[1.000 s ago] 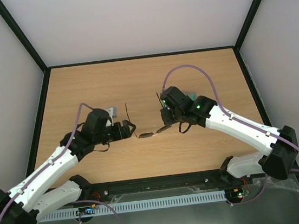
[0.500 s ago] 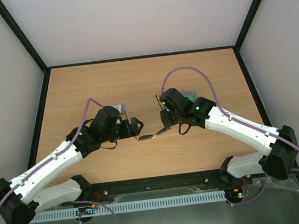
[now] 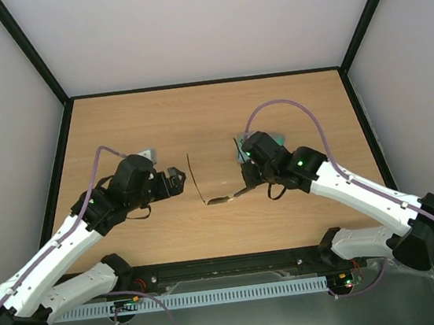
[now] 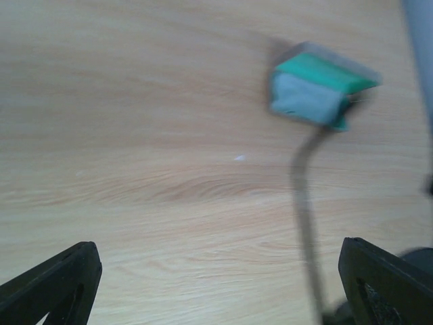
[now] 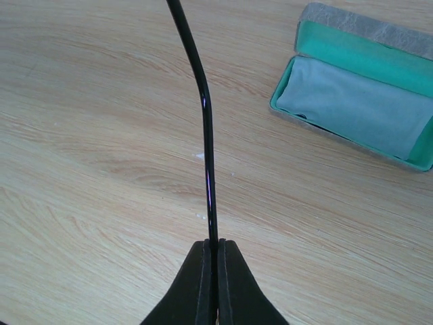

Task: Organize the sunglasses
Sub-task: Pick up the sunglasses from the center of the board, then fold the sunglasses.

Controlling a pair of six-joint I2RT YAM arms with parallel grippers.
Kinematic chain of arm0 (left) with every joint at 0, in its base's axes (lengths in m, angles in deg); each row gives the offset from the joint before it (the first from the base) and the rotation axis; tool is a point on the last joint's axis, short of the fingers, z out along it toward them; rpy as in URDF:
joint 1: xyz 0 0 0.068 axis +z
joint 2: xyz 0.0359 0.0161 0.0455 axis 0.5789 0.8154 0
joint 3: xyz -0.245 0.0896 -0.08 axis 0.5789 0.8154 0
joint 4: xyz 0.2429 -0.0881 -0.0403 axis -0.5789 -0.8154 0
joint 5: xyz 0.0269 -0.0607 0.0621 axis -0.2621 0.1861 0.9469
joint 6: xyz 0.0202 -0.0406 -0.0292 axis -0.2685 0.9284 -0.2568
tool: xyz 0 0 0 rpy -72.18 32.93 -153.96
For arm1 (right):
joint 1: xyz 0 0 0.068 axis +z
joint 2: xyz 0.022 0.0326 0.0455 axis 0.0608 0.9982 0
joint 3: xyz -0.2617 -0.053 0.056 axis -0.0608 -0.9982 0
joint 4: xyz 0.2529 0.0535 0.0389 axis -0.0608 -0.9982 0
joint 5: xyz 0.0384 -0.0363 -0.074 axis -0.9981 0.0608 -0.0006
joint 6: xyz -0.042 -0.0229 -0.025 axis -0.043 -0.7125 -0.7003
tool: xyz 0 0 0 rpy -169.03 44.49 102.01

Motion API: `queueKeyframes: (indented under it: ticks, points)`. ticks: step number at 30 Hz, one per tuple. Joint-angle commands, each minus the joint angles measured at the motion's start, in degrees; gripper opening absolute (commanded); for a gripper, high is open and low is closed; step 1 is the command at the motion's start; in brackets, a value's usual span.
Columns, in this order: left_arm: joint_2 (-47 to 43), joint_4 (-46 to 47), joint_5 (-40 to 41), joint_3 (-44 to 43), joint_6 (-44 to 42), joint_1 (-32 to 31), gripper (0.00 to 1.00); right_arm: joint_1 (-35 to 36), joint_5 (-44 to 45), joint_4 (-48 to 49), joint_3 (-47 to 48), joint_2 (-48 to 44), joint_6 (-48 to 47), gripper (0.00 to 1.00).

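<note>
The sunglasses (image 3: 217, 202) hang just above the table's middle, one thin temple arm (image 3: 193, 175) swung out toward the far side. My right gripper (image 3: 245, 187) is shut on them. In the right wrist view the pads (image 5: 203, 284) pinch the other black temple arm (image 5: 206, 135), which runs straight up out of frame. My left gripper (image 3: 174, 176) stands open to the left of the glasses, apart from them. Its wrist view shows the fingertips (image 4: 61, 281) spread wide over bare wood, with a blurred temple arm (image 4: 304, 203) off to the right.
An open grey case (image 5: 358, 95) with green lining and a blue-grey cloth (image 5: 352, 105) inside lies on the table beyond the right gripper. It is partly hidden behind the right wrist in the top view (image 3: 277, 138) and blurred in the left wrist view (image 4: 318, 91).
My left gripper has drawn back to the left, away from the sunglasses, and opened wider. The free temple arm now stands swung out. The right gripper shifted slightly right, still holding the glasses.
</note>
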Motion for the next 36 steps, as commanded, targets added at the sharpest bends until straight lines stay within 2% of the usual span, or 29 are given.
queueKeyframes:
  ticks: [1,8,18,36]
  points:
    - [-1.1,-2.7,1.0,6.3,0.0,3.6,0.99,0.4,-0.8,-1.6,-1.2,-2.5,1.1,0.01]
    - [2.8,4.4,-0.7,9.6,-0.6,4.7,0.97,0.4,-2.8,-0.5,-2.2,-2.1,1.0,0.01]
    - [11.7,12.8,-6.0,6.9,-1.8,3.7,0.77,0.4,-4.6,0.7,-1.7,0.1,0.7,0.01]
    - [20.8,16.1,-5.6,1.5,0.2,-8.0,0.74,0.4,-3.4,2.1,-1.6,3.1,0.6,0.01]
